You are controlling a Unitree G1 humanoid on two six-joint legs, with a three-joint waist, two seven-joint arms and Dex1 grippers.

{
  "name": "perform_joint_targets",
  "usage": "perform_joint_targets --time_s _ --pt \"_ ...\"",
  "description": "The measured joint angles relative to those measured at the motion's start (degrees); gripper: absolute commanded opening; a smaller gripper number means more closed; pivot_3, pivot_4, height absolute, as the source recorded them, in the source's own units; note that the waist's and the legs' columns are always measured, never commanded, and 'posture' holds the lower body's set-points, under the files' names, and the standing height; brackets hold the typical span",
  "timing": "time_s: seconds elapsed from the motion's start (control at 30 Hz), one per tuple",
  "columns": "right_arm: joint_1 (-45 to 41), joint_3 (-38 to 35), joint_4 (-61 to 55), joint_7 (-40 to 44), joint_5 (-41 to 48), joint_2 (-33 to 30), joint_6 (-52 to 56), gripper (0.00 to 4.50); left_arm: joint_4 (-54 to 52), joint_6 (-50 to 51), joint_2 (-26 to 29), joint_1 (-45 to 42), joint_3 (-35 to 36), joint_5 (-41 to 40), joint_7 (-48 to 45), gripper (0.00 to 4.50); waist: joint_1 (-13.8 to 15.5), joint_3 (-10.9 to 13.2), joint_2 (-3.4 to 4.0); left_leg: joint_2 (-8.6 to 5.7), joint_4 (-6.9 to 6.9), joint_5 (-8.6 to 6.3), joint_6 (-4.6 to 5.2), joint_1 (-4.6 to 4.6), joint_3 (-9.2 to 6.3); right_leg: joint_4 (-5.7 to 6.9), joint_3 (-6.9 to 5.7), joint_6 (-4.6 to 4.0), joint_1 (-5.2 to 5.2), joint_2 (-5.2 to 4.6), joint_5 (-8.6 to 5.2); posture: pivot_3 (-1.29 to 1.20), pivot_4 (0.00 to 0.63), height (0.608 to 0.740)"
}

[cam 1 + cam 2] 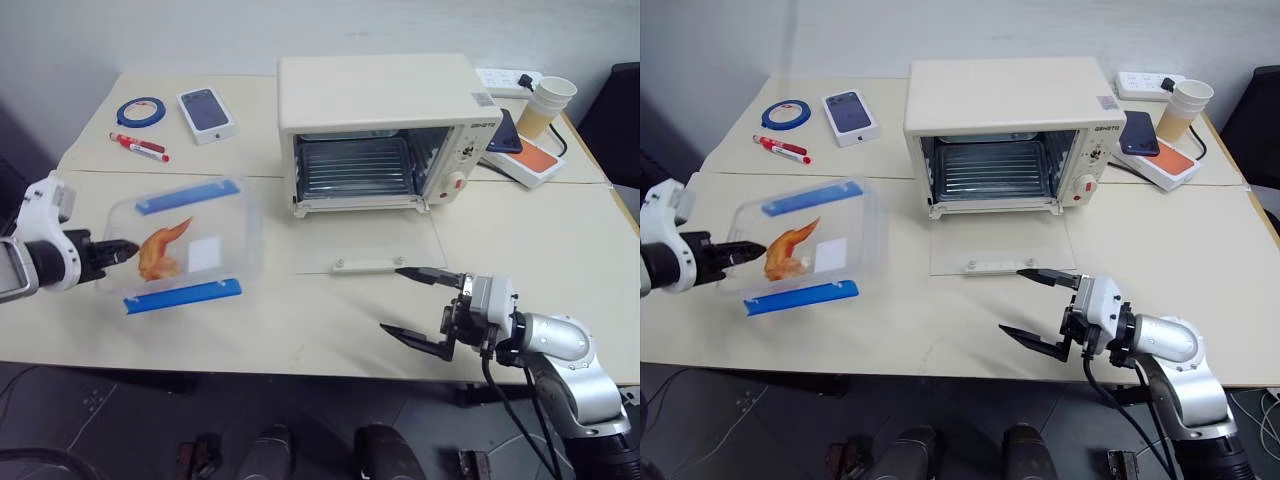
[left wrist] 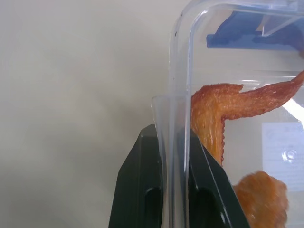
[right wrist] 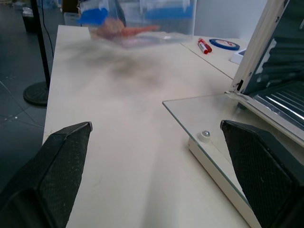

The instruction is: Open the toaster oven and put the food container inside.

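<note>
- A cream bench [image 1: 300,320] carries everything.
- Toaster oven [image 1: 380,100], glass door flat on the top.
- Behind: blue tape roll [image 1: 140,110], red marker [image 1: 138,147], phone box [image 1: 207,113], paper cup [image 1: 546,105], power strip [image 1: 508,78].

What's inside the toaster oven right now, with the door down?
Through the open front of the toaster oven a wire rack spans the cavity with nothing on it. Under the rack the floor is dark and I can't make it out. The food container is outside, clamped by the left gripper.
</note>
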Motion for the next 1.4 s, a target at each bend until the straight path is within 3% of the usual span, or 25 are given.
perform_joint_targets --time_s 0.2,0.5,0.9,0.97,1.4 --pt "3.8 -4.4 -0.8 -1.9 0.2 -1.5 0.9 4.50 -1.2 4.4 -12.6 -13.0 -9.1 1.0 8.7 0.12 -0.4 0.0 -0.05 0.06 0.03 0.00 -0.01 -0.04 0.03 0.16 -0.01 0.02 -0.04 0.06 0.01 0.00 0.150 0.740" --pt "11.7 -7.3 -8.3 -7.5 0.1 -0.5 1.2 4.50 1.8 5.4 -33.7 -22.8 -13.1 7.5 20.0 0.12 -0.6 0.0 -0.08 0.05 0.15 -0.02 -0.02 -0.02 0.19 0.19 -0.07 0.06 -0.12 0.20 0.03 0.00 0.150 0.740" --pt "17.1 -7.1 -13.6 -14.1 -1.3 2.2 1.2 4.50 5.0 3.7 -47.3 -28.9 -12.6 25.1 16.0 0.12 0.2 0.0 -0.09 -0.09 0.31 -0.01 -0.01 -0.01 0.18 0.23 -0.18 0.11 -0.06 0.25 0.05 0.00 0.150 0.740" --pt "17.2 -7.1 -14.1 -14.5 -1.6 2.3 1.2 4.50 5.4 3.3 -48.9 -28.9 -12.6 27.3 14.5 0.77 0.3 0.0 -0.10 -0.10 0.35 -0.02 0.00 -0.01 0.19 0.23 -0.17 0.14 -0.05 0.26 0.07 0.00 0.150 0.740" --pt "19.0 -7.3 -15.9 -16.4 -1.7 2.3 2.1 4.50 6.2 3.1 -51.9 -29.1 -11.0 40.6 3.8 3.90 0.8 0.0 -0.10 -0.09 0.38 -0.02 0.00 -0.01 0.20 0.25 -0.18 0.14 -0.04 0.28 0.07 0.00 0.150 0.740"
